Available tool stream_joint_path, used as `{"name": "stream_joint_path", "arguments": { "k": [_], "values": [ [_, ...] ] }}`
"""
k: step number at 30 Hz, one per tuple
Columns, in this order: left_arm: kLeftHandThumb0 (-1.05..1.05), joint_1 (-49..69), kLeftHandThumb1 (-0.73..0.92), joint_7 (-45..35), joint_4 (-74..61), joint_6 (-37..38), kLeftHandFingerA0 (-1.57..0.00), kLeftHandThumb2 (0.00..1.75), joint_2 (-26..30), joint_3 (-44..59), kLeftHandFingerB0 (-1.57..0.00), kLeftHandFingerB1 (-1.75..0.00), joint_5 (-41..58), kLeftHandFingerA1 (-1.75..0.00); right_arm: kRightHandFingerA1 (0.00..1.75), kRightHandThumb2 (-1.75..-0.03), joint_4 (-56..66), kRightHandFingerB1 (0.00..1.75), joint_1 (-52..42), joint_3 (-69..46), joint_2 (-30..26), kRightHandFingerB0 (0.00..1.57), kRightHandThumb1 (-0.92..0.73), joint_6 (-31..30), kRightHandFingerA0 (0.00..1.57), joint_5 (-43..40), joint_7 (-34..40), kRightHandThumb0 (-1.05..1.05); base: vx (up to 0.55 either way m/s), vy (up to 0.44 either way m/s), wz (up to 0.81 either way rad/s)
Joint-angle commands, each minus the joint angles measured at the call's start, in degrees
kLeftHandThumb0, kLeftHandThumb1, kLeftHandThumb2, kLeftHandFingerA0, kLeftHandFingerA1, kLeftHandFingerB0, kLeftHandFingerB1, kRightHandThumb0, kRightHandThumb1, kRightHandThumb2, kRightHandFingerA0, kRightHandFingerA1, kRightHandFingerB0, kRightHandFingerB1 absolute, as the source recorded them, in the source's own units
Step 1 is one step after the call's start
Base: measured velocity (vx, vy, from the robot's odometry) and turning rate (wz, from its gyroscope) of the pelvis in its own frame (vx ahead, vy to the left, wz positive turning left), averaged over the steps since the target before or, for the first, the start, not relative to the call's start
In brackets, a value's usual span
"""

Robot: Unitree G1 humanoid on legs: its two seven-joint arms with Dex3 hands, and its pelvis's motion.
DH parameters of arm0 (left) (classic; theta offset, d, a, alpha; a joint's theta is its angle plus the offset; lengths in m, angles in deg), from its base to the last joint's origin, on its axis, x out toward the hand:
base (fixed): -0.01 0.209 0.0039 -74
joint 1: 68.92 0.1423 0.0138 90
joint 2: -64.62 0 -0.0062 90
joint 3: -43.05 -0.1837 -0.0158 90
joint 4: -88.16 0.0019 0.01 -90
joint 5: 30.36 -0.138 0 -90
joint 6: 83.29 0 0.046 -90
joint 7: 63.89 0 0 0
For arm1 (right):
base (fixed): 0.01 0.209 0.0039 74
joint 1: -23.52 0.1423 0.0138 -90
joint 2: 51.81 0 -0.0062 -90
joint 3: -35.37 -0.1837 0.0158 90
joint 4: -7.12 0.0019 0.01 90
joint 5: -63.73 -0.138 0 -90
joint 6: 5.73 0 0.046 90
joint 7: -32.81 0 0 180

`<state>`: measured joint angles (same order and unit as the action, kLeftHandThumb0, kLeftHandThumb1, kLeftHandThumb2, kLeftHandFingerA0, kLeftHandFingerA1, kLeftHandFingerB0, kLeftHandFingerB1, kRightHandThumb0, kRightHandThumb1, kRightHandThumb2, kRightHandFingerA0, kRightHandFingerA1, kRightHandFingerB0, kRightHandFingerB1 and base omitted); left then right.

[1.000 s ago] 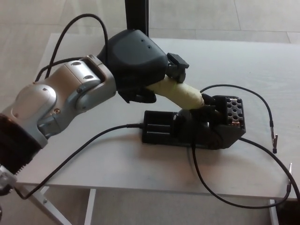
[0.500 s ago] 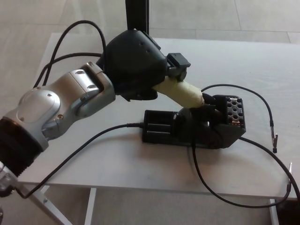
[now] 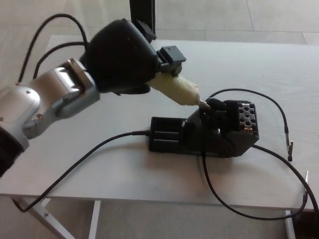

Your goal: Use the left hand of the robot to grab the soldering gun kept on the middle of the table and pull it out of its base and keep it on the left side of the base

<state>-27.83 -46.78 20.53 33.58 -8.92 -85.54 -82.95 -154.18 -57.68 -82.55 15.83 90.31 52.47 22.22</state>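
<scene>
Upper left of frame: our left hand [image 3: 122,57] wrapped round soldering gun [image 3: 177,90] padded handle; light, stiff, tip nearly out of base [image 3: 204,135].

This looks like an electronics lab or workshop: a plain white surface [image 3: 99,164] on a pale tiled floor [image 3: 249,15], a black soldering base [image 3: 204,134] in the middle, black cables [image 3: 89,154] trailing across it, and clip leads [image 3: 289,149] lying at the right edge.
</scene>
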Motion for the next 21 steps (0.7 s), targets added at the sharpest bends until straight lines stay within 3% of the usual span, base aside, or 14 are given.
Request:
{"name": "stream_joint_path", "arguments": {
  "k": [1,4,5,6,7,8,11,12,13,14,15,17,20,21],
  "values": [
    [-0.16,-1.46,0.43,0.26,1.15,5.34,-1.0,0.99,4.92,3.71,-0.92,-0.97,-0.79,-1.41,1.17,-1.37,-0.03,1.1,-0.17,-0.52,-0.66,0.49,-0.56,1.68,1.23,-0.68,0.88,-0.83,0.0,0.0,0.0],
    [-0.13,-1.08,0.37,1.37,1.5,6.84,-1.0,1.0,7.7,6.13,-0.94,-0.96,-0.74,-1.42,1.16,-1.38,0.04,1.11,-0.15,-0.45,-0.74,0.5,-0.57,1.66,1.24,-0.62,0.93,-0.82,0.0,0.0,0.0],
    [-0.11,-0.44,0.32,1.37,2.29,8.72,-1.0,1.06,9.23,7.55,-0.93,-1.1,0.71,-1.41,1.15,-1.39,-0.03,1.45,-0.22,-0.55,-0.83,0.32,-0.42,1.46,1.24,-0.72,0.91,-0.87,0.0,0.0,0.0],
    [-0.09,-0.16,0.3,1.28,2.63,9.4,-1.02,1.07,9.92,8.27,-0.94,-1.1,1.16,-1.3,1.17,-1.37,-0.06,1.11,-0.13,-0.65,-0.92,0.51,-0.56,1.23,1.23,-0.84,0.86,-0.83,0.0,0.0,0.0],
    [-0.09,-0.02,0.3,1.15,2.83,9.87,-1.02,1.07,10.04,8.8,-0.94,-1.1,1.15,-1.3,1.17,-1.37,-0.08,1.11,-0.09,-0.68,-0.95,0.51,-0.56,1.14,1.23,-0.89,0.84,-0.83,0.0,0.0,0.0],
    [-0.12,0.8,0.36,0.72,2.78,10.08,-1.02,1.13,11.0,9.77,-0.93,-1.2,1.7,-1.32,1.18,-1.4,0.04,1.45,-0.16,-0.65,-0.98,0.32,-0.44,1.16,1.21,-0.87,0.68,-0.87,0.0,0.0,0.0],
    [-0.12,2.13,0.36,-0.19,2.69,10.62,-1.02,1.13,12.22,11.67,-0.93,-1.2,2.36,-1.32,1.18,-1.4,0.2,1.45,-0.26,-0.62,-1.06,0.32,-0.44,1.18,1.21,-0.88,0.43,-0.87,0.0,0.0,0.0],
    [-0.13,4.58,0.4,-0.82,1.25,9.63,-1.0,1.08,13.5,13.2,-0.89,-1.22,2.81,-1.4,1.16,-1.39,-0.01,1.46,-0.3,-1.21,-0.94,0.35,-0.41,1.05,1.25,-1.52,-0.03,-0.87,0.0,0.0,0.0],
    [-0.12,6.32,0.42,-1.5,0.66,9.3,-0.95,1.06,13.58,14.29,-0.82,-1.31,4.07,-1.54,1.17,-1.36,-0.24,1.11,-0.19,-1.21,-0.94,0.52,-0.54,0.86,1.23,-1.49,0.13,-0.81,0.0,0.0,0.0],
    [-0.1,9.71,0.47,-4.26,-0.72,6.56,-0.87,0.98,13.44,15.34,-0.79,-1.42,5.66,-1.64,1.16,-1.36,-0.59,1.13,-0.07,-1.3,-0.85,0.56,-0.55,0.88,1.25,-1.52,0.23,-0.81,0.0,0.0,0.0],
    [-0.1,11.66,0.48,-4.34,-1.03,6.18,-0.88,0.95,13.15,16.04,-0.82,-1.36,5.81,-1.6,1.15,-1.36,-0.92,1.46,-0.18,-1.39,-0.77,0.36,-0.42,1.18,1.2,-1.56,-0.12,-0.8,0.0,0.0,0.0],
    [-0.08,14.44,0.47,-2.4,-1.63,5.91,-0.96,0.89,12.37,17.06,-0.91,-1.22,4.93,-1.5,1.16,-1.41,-0.76,1.44,-0.26,-1.08,-0.65,0.37,-0.42,1.23,1.21,-1.18,0.08,-0.85,0.0,0.0,0.0],
    [-0.07,18.27,0.45,0.28,-2.23,5.79,-0.98,0.86,11.05,17.76,-0.93,-1.17,3.19,-1.49,1.12,-1.36,-0.79,1.47,-0.2,-0.93,-0.57,0.34,-0.41,1.4,1.2,-1.0,-0.11,-0.82,0.0,0.0,0.0],
    [-0.07,19.74,0.46,0.52,-2.56,5.25,-0.97,0.85,10.5,17.98,-0.93,-1.18,2.83,-1.48,1.15,-1.43,-0.6,1.54,0.06,-0.87,-0.43,0.3,-0.39,1.12,1.2,-0.99,0.17,-0.79,0.0,0.0,0.0]
  ]
}}
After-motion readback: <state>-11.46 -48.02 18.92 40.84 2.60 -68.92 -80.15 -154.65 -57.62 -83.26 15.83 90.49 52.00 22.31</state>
